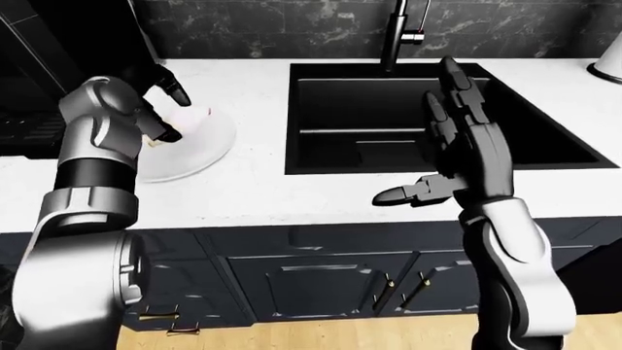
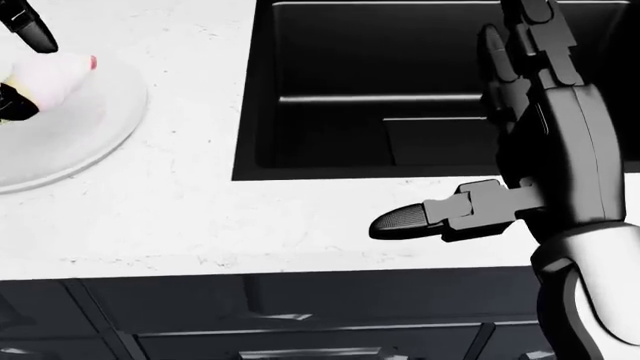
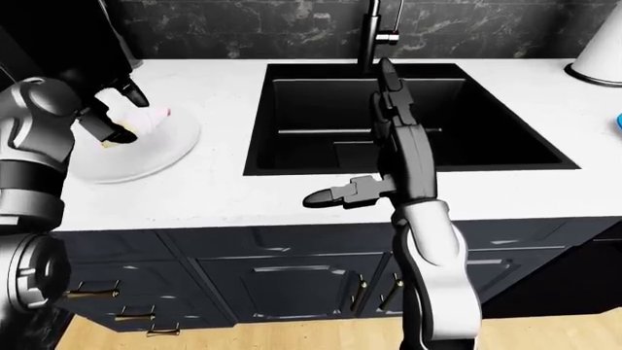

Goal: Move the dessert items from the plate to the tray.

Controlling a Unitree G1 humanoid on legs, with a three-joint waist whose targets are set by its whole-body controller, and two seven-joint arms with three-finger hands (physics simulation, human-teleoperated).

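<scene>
The left hand is clamped on the pink and white swirled dessert just above the round white plate on the white marble tabletop, the right hand hangs spread open over the black sink, so I judge the pick is in hand, and the next move calls for carrying it to the tray, which shows in no view.

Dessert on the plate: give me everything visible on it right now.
The dessert is a pale pink, cream-like swirl with a small red tip pointing to the view's right and a yellowish base at its left end. It lies tilted over the white plate, at the plate's upper left in the right-eye view. The left hand has black fingers above and below it, closed round it. Whether it touches the plate cannot be told.
</scene>
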